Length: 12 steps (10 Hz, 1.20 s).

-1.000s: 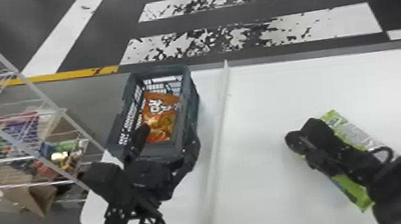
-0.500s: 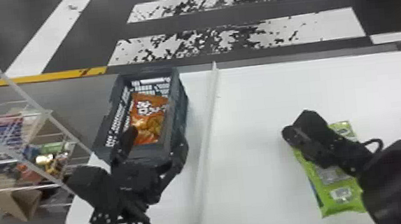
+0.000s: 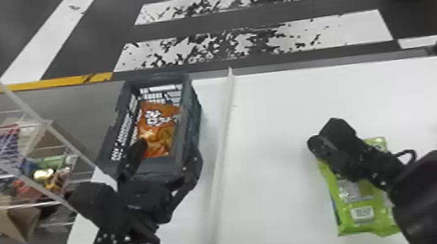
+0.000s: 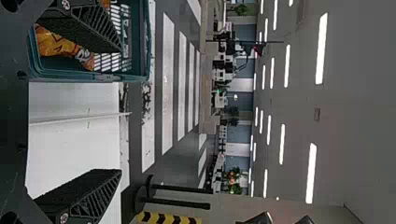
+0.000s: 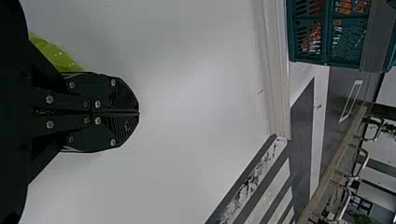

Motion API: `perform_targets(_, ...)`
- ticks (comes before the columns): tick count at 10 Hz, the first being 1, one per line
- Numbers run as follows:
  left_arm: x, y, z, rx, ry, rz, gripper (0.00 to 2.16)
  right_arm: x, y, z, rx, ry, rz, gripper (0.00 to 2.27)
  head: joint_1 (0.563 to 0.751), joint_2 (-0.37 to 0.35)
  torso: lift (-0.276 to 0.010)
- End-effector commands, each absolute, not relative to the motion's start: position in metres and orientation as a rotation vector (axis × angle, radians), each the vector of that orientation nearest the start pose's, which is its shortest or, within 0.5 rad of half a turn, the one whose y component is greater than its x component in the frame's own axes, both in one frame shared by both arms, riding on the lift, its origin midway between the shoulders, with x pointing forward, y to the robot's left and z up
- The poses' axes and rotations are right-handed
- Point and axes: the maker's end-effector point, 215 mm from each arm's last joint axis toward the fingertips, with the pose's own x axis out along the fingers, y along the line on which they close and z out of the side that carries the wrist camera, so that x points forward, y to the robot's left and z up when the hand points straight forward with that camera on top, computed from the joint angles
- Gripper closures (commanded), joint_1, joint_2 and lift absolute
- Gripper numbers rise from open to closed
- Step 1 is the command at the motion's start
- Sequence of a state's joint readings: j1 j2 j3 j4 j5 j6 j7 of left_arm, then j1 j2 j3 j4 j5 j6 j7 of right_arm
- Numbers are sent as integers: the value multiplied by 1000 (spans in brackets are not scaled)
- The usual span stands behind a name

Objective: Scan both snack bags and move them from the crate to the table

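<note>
Left hand (image 3: 168, 149) spread at the crate (image 3: 156, 78) — white table (image 3: 287, 124), striped floor (image 3: 257, 17) beyond.

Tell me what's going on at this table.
A robot is partway through moving two snack bags. The green bag lies on the table, beneath the right arm, whose gripper is shut on nothing. The orange bag is still in the crate. The left gripper is open at the crate's near end, holding nothing.
</note>
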<state>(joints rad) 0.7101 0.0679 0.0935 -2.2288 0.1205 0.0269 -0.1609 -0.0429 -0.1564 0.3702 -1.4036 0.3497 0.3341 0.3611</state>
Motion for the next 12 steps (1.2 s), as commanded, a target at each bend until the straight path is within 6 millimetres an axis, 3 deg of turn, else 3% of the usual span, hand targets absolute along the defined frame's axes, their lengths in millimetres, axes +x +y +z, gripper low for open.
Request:
perform_targets(1, 387, 239, -328, -15, 73, -131, 80, 508, -88, -551, -521, 525, 622, 2253, 695, 192, -88)
perform_targets(4, 387, 239, -329, -16, 74, -133, 80, 505, -89, -549, -513, 522, 614, 2253, 695, 184, -88)
perform_targets(5, 387, 239, -330, -17, 77, -132, 80, 504, -84, -533, -492, 498, 608, 2253, 695, 184, -88)
perform_targets(7, 387, 238, -330, -17, 76, -134, 80, 504, -89, -477, -434, 447, 555, 2253, 695, 193, -88)
perform_targets(8, 387, 239, -330, -16, 76, -133, 80, 502, -103, -450, -415, 427, 515, 2253, 695, 191, -88)
perform_targets(9, 386, 240, -330, -18, 76, -132, 80, 495, -120, -436, -401, 419, 481, 2253, 695, 185, -88)
perform_targets(12, 389, 240, -332, -28, 71, -132, 80, 460, -174, -425, -333, 393, 405, 2243, 695, 126, -88)
